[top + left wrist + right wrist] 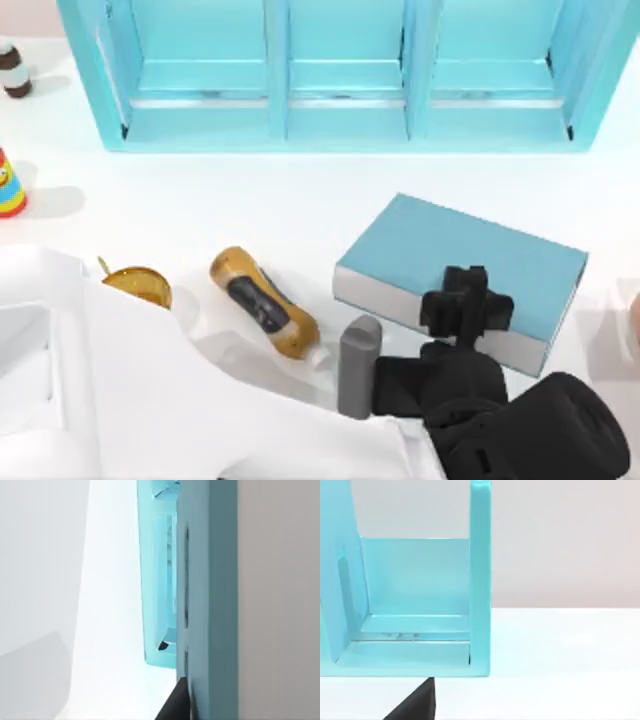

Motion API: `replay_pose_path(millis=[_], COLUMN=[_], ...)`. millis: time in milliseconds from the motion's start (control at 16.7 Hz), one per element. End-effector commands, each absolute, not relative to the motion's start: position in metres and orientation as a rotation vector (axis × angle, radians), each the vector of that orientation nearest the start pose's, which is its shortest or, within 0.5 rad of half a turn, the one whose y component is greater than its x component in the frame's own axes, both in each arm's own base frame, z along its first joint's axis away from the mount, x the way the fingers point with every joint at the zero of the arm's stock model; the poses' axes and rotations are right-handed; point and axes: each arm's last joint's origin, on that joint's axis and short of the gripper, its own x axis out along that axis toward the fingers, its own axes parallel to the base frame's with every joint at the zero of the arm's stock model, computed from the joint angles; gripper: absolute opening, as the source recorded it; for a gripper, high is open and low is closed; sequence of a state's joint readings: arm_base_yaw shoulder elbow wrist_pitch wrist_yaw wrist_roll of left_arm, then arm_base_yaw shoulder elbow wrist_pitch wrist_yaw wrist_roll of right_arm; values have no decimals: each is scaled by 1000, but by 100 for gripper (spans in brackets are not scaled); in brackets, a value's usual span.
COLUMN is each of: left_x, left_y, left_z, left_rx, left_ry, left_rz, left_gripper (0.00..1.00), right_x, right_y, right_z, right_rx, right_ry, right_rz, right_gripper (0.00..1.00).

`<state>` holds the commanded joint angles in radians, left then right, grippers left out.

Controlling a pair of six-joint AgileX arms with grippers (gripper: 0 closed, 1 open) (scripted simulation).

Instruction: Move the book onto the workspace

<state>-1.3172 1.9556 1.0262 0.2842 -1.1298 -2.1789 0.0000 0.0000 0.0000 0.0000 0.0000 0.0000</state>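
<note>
- The left gripper (465, 300), black and two-fingered, sits over the near long edge of the large light-blue hardcover book (455, 258); it looks clamped on the book's cover and white page edge, since the left wrist view shows the blue cover pressed close against the camera.
- The book is held in the air above the broad white table (250, 210), right of centre, in front of the turquoise compartmented shelf unit (345, 75) and apart from it.
- Judging by this, the book is already out over the workspace, so the step in hand is the set-down.
- The next move calls for lowering the book to the table before opening the fingers.
- The right arm is parked; its wrist view faces the shelf unit's end compartment.
- Smaller things lie to the left: a brown squeeze bottle (265, 303) on its side, a golden cup (138, 285).
</note>
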Motion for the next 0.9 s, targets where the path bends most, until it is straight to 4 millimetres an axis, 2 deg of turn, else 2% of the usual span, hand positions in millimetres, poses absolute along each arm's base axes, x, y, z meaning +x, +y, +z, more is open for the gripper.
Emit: replay_pose_path(millis=[600,900], left_x=[121,122], left_y=[-363,-363], left_z=[135,117], left_rx=[-1560,-1552], left_ry=[276,277], left_rz=[140,144], left_gripper=[0,0], right_x=[106,106], right_y=[-1,-1], right_z=[160,160], right_rx=[0,0], right_ry=[0,0], right_rz=[0,0], right_gripper=[100,100])
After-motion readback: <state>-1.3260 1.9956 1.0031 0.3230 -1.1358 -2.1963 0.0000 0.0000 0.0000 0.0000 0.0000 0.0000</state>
